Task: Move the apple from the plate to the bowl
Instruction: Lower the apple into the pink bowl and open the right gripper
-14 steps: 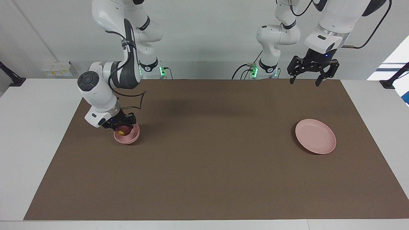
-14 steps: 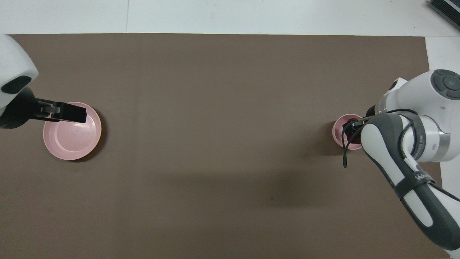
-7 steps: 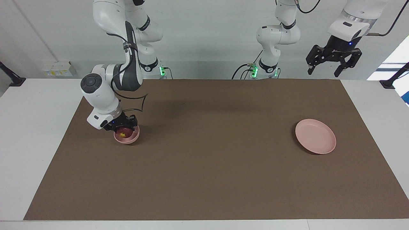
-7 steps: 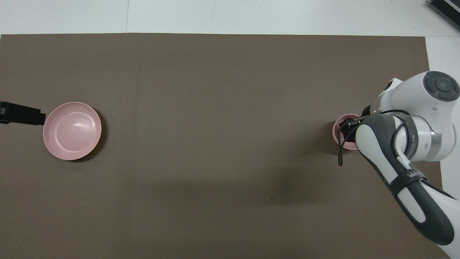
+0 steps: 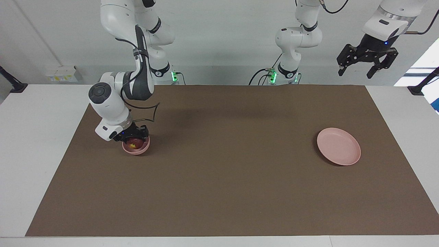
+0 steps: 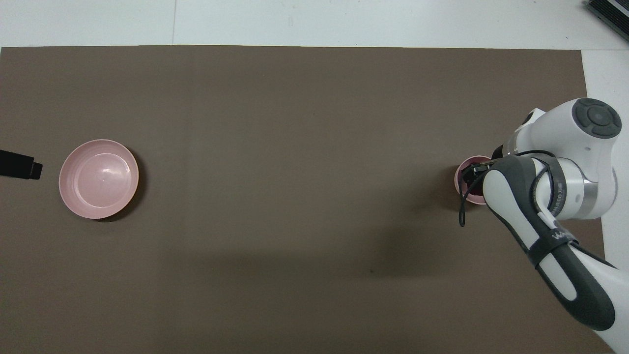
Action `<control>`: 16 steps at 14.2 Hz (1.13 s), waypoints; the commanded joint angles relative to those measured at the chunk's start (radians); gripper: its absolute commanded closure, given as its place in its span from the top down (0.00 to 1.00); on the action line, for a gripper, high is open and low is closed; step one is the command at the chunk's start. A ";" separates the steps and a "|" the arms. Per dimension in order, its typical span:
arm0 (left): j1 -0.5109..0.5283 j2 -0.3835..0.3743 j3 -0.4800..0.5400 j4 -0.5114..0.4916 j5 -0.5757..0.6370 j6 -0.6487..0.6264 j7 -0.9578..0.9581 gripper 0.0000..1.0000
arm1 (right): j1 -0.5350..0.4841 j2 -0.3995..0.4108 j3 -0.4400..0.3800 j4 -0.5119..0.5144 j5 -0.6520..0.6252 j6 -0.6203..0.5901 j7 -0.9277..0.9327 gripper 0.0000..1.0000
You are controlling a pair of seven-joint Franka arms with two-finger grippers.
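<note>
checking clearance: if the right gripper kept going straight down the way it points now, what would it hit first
The right gripper is shut on the apple, which sits low in the bowl. Going straight down would likely press the apple onto the bowl's bottom first; any gap under it is hidden.

Even, bright light from above on both my views, nothing washed out.

From the facing camera I see soft, blurred arm shadows across the brown mat (image 5: 219, 178) near the robots' end, and a narrow dark crescent beside the plate (image 5: 339, 146) and under the bowl (image 5: 136, 148). Daylight flares white at a window (image 5: 423, 65) past the left arm's end of the table. In the overhead view I read a faint sheen inside the plate, and a broad dim shadow patch on the mat. Focus holds edge to edge; straight edges stay straight.
</note>
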 commanded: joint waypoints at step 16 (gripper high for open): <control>0.035 -0.003 0.006 0.030 0.014 -0.054 0.030 1.00 | -0.009 0.032 0.009 -0.026 -0.008 0.053 0.031 0.37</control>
